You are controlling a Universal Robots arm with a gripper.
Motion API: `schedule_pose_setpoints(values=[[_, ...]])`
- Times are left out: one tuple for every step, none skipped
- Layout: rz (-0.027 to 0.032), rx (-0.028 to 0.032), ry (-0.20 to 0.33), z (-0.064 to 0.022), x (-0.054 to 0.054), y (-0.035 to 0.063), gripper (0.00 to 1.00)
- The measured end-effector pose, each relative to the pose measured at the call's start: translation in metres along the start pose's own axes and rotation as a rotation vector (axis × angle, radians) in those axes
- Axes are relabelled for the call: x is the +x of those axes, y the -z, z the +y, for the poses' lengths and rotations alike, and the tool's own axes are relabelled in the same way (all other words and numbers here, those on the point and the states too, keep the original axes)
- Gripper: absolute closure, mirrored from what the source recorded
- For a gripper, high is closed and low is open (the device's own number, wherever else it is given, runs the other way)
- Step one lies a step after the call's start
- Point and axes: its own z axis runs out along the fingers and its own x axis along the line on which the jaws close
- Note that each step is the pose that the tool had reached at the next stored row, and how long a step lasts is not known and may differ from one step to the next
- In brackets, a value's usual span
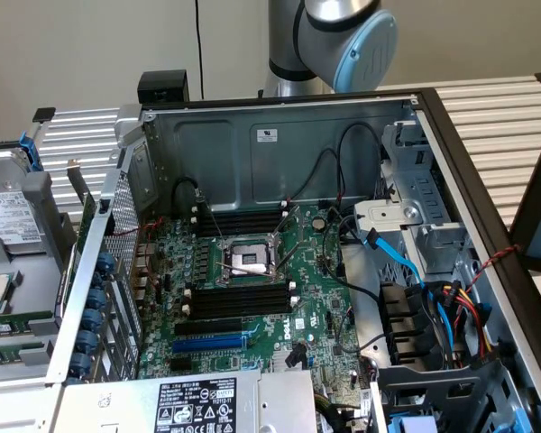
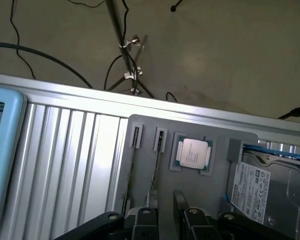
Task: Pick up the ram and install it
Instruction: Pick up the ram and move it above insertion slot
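— where's the arm (image 1: 341, 41) right now?
— standing behind the open computer case (image 1: 252, 153). its grey joint with the pale blue cap rises above the back wall. the wrist looks down on a grey parts tray (image 2: 215, 190) on the ribbed metal table (image 2: 70, 160).
— and the gripper (image 2: 167, 227)?
— its black fingers (image 2: 145, 225) stand apart with nothing between them, hanging over the tray's near end.
— the ram (image 2: 135, 137)?
— in the tray, on edge in a narrow slot, with a second stick (image 2: 160, 141) in the slot just beside it. both long axes run along the table's ribs, one end toward the gripper, the other toward the tray's far edge. a cpu (image 2: 192, 152) sits next over, then a hard drive (image 2: 262, 187).
— so not in the motherboard (image 1: 316, 298) yet?
— no, not in its black slots (image 1: 239, 302).
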Motion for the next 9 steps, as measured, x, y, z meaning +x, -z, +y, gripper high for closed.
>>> schedule_pose_setpoints(values=[[0.001,-0.0003,0.001,0.0001,0.0002,-0.0015,0.73],[0.0022,-0.0004,0.002,0.0001,0.0004,-0.0028,0.73],[0.0033,-0.0007,0.002,0.0002,0.001,-0.0037,0.73],[0.0038,-0.001,0.003,0.0004,0.0024,-0.0045,0.73],[0.0039,-0.0008,0.004,0.0005,0.0041,-0.0054,0.73],[0.0042,-0.0008,0.005,0.0007,0.0058,-0.0062,0.73],[0.0043,-0.0008,0.005,0.0009,0.0074,-0.0071,0.73],[0.0046,-0.0008,0.006,0.001,0.0087,-0.0082,0.73],[0.0051,-0.0008,0.006,0.0011,0.0096,-0.0095,0.73]])
